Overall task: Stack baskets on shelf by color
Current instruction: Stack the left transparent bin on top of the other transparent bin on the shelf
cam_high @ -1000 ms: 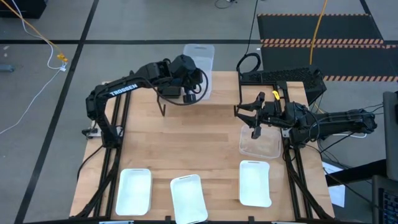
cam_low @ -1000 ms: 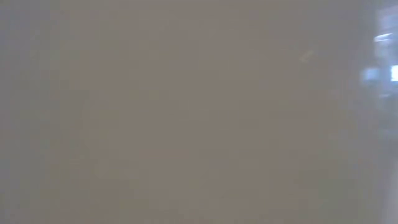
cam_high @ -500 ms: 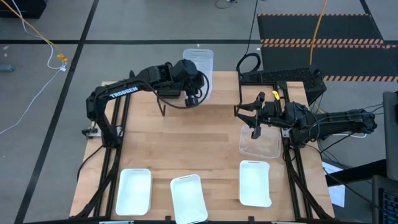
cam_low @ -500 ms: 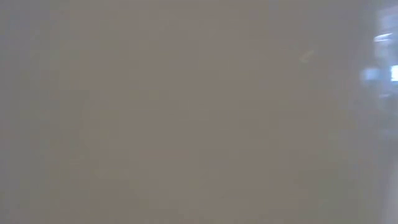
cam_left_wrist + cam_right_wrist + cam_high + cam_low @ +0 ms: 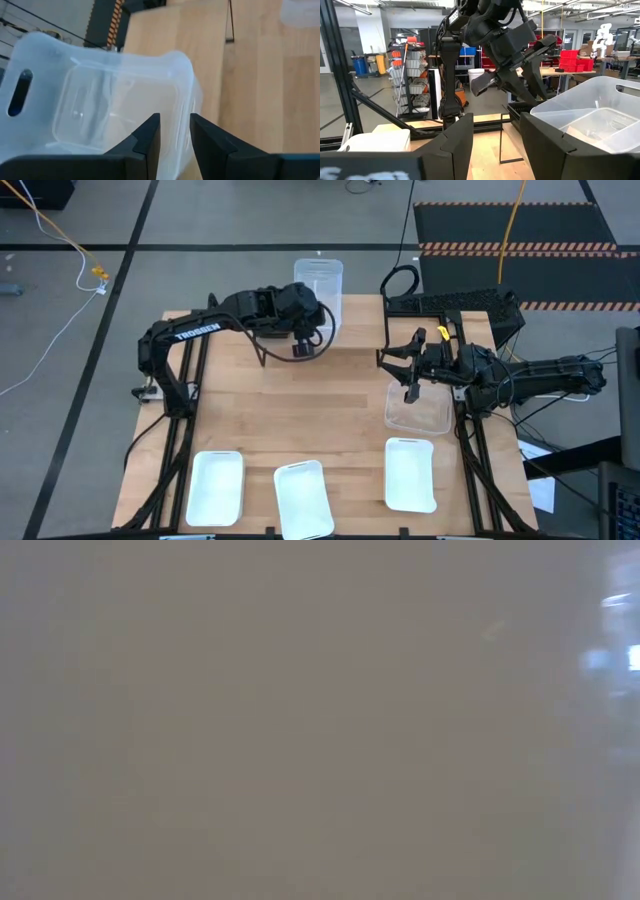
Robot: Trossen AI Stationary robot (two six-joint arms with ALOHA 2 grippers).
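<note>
A clear basket (image 5: pixel 320 285) stands near the middle of the light-wood shelf (image 5: pixel 360 325) at the table's far edge, and a black slotted basket (image 5: pixel 455 305) sits on its left part. My left gripper (image 5: pixel 305 345) is just on the near side of the clear basket (image 5: pixel 115 100). It is open and slants down at the basket's near wall, and I see no touch. My right gripper (image 5: pixel 405 375) hangs open and level over a second clear basket (image 5: pixel 418 408) that rests on the table. Three white baskets (image 5: pixel 303 498) lie along the near edge.
The shelf's thin black legs (image 5: pixel 262 355) stand on the tabletop close to my left gripper. The middle of the wooden table (image 5: pixel 300 420) is bare. The low view shows only a grey-brown blur. The right wrist view looks across at my left arm (image 5: pixel 505 35).
My left gripper has drawn back a little from the clear basket on the shelf, toward the table's near edge. My right arm has kept still.
</note>
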